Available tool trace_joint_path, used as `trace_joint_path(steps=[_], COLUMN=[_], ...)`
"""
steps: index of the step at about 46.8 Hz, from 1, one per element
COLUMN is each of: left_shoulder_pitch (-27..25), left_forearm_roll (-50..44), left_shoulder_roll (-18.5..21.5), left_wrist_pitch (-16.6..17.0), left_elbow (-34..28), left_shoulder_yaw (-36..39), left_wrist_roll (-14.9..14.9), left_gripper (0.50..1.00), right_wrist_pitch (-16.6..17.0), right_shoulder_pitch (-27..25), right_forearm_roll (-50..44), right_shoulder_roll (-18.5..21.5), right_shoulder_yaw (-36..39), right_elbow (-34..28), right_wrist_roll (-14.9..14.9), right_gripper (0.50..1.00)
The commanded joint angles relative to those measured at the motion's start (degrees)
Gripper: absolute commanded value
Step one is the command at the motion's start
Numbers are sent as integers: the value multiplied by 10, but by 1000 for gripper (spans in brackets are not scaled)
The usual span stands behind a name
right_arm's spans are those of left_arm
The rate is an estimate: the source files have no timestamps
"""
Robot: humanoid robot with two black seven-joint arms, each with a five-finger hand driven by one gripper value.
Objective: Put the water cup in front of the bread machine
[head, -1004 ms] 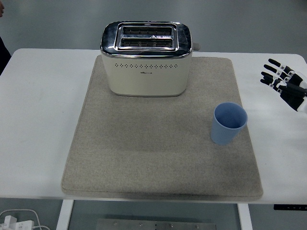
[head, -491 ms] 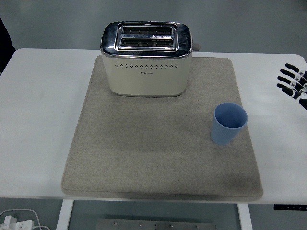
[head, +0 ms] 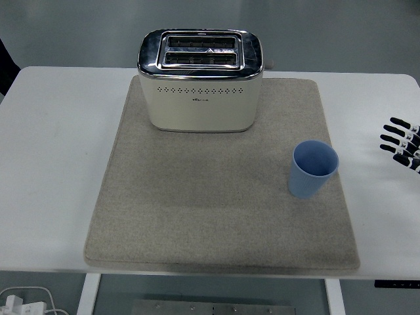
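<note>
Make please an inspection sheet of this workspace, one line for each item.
Surface: white table with a grey mat.
Job's things: blue water cup upright, empty, at the mat's right side; bread machine at the mat's back.
Clutter: nothing seen.
Hands: right hand at the right edge, fingers spread, empty; left not in view.
Cables: white cable and plug below the table.
Surroundings: grey floor; dark shape at upper left edge.

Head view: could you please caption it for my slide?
Light blue plastic cup stands upright on grey mat, right of cream toaster.
</note>
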Motion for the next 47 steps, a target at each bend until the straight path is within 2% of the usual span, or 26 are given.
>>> trace_joint_path(steps=[1, 17, 39, 47], left_shoulder_pitch=[-1, -1, -1, -1], left_forearm_roll=[0, 1, 1, 1], left_shoulder_roll=[0, 0, 0, 0], left_wrist_pitch=[0, 0, 0, 0], left_elbow=[0, -1, -2, -1], left_shoulder_yaw=[0, 0, 1, 1], left_wrist_roll=[0, 0, 0, 0], left_gripper=[1000, 1000, 1000, 1000], right_wrist_pitch=[0, -14, -129, -159], right_shoulder_pitch=[-3, -40, -47, -52], right_forearm_roll=[-13, -47, -47, -47], right_shoulder_roll=[0, -6, -1, 6], right_shoulder_yaw=[0, 7, 8, 8], right_elbow=[8, 39, 129, 162], right_wrist_roll=[0, 0, 0, 0], right_gripper=[928, 928, 909, 907])
